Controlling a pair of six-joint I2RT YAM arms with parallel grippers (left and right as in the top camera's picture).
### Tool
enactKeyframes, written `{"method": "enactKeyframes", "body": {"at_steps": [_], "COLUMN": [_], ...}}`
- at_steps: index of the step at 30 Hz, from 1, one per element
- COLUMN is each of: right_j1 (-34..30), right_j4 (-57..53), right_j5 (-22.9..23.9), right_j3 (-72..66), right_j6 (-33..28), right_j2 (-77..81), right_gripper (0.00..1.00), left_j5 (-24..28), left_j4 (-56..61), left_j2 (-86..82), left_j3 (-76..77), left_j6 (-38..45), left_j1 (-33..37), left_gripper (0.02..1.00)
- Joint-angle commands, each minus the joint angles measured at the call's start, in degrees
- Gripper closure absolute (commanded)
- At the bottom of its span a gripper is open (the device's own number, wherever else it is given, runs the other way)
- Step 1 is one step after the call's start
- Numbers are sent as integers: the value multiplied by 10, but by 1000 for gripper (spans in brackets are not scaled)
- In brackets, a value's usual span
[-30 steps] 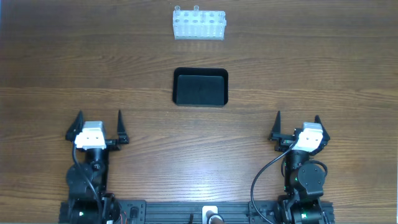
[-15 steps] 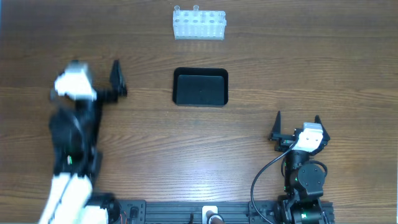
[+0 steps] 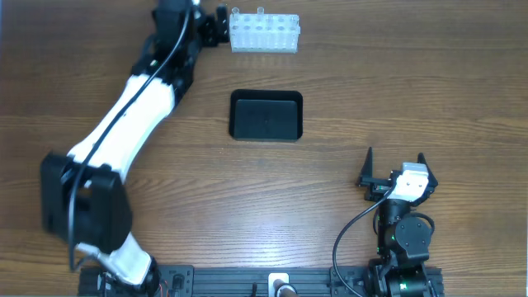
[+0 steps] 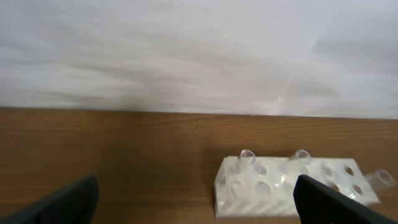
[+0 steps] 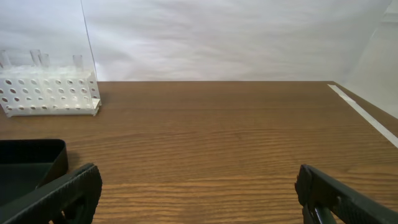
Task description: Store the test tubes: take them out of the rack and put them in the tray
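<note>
A white test tube rack (image 3: 264, 35) stands at the far edge of the table, with clear test tubes (image 3: 261, 11) upright in it. In the left wrist view the rack (image 4: 292, 190) lies ahead and toward one side, its tubes (image 4: 247, 157) sticking up from the holes. My left gripper (image 3: 198, 18) is open, raised just left of the rack, nothing between its fingers (image 4: 68, 202). The black tray (image 3: 266, 115) sits mid-table and holds nothing. My right gripper (image 3: 394, 161) rests open near its base, far from both; its view shows the rack (image 5: 50, 93) and a tray corner (image 5: 31, 162).
Bare brown wood surrounds the tray and rack. A white wall (image 4: 199, 56) rises right behind the table's far edge. A pale tape strip (image 5: 364, 115) marks the table's right side.
My left arm has swung from its rest spot at the near left up and across to the far edge, beside the rack. The right arm, rack and tray have not moved.
</note>
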Motion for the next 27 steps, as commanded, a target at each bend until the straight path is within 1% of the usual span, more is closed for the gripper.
{"method": "enactKeyframes", "body": {"at_steps": [1, 12, 17, 27], "right_j1": [0, 0, 0, 0], "right_j4": [1, 1, 1, 1], "right_j5": [5, 5, 5, 5], "right_j3": [-4, -4, -4, -4], "right_j6": [-1, -1, -1, -1], "right_j2": [-5, -5, -5, -5], "right_gripper": [9, 7, 9, 9], "left_j5": [-31, -31, -23, -34], "left_j4": [-33, -59, -65, -41], "left_j2": [88, 210, 248, 289], "left_j3": [97, 197, 236, 255], "left_j6": [-37, -37, -37, -37], "left_j1": [-6, -22, -27, -27], "left_gripper": [23, 20, 20, 20]}}
